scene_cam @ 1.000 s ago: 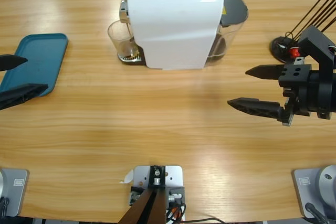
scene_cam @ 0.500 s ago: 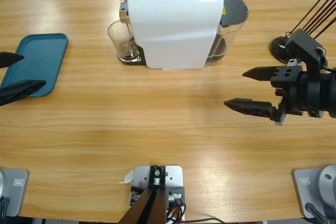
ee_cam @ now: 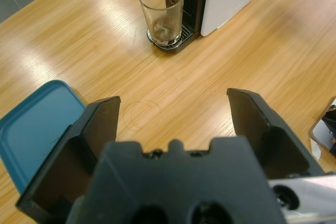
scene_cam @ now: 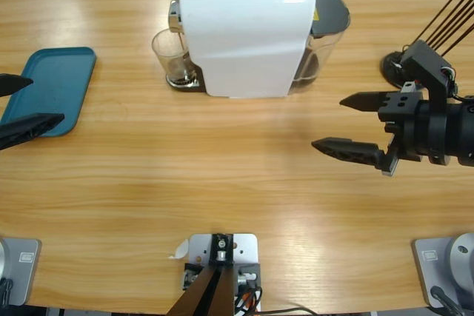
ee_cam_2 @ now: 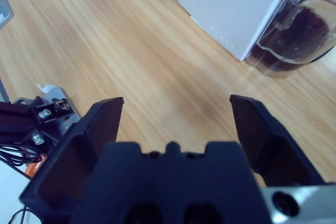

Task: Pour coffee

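Note:
A clear glass (scene_cam: 172, 55) stands on the drip tray under the spout of the white coffee machine (scene_cam: 241, 35). No coffee can be seen at the bottom of the glass (ee_cam: 161, 9). My left gripper (scene_cam: 49, 101) is open at the table's far left, over the edge of a teal tray (scene_cam: 55, 72), well apart from the glass. In the left wrist view the left gripper (ee_cam: 173, 100) points toward the glass. My right gripper (scene_cam: 327, 121) hangs open over bare table to the right of the machine (ee_cam_2: 231, 3), holding nothing.
A clear container (scene_cam: 326, 31) with a dark lid and dark brown contents (ee_cam_2: 296, 30) sits against the machine's right side. A black base with thin dark rods (scene_cam: 400, 64) stands at the far right. The teal tray (ee_cam: 37, 124) holds nothing.
The right gripper has moved a little left toward the table's middle and turned slightly. The left gripper drew back a little to the left a second ago and has since held still.

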Robot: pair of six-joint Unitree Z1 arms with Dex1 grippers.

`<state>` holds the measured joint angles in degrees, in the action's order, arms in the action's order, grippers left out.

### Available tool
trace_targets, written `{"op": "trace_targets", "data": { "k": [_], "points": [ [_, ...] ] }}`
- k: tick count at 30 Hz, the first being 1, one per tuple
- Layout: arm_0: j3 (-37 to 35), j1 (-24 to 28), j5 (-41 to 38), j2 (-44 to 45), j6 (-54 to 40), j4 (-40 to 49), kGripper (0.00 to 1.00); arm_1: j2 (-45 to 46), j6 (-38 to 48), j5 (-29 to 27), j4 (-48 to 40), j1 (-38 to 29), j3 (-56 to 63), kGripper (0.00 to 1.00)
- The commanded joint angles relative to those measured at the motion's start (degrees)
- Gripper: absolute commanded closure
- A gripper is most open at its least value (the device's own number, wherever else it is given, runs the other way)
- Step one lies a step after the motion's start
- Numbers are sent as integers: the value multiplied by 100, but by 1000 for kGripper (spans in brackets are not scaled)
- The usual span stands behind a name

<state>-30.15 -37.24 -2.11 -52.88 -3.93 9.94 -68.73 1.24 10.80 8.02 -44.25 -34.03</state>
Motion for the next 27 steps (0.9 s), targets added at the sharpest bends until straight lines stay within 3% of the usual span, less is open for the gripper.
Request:
{"op": "trace_targets", "data": {
  "k": [1,27],
  "points": [
    [220,-38,106,181,32,-82,115,-67,68,-78,-48,-49,168,96],
    [229,-38,97,158,59,-124,115,44,78,-78,-128,-49,237,101]
  ]
}}
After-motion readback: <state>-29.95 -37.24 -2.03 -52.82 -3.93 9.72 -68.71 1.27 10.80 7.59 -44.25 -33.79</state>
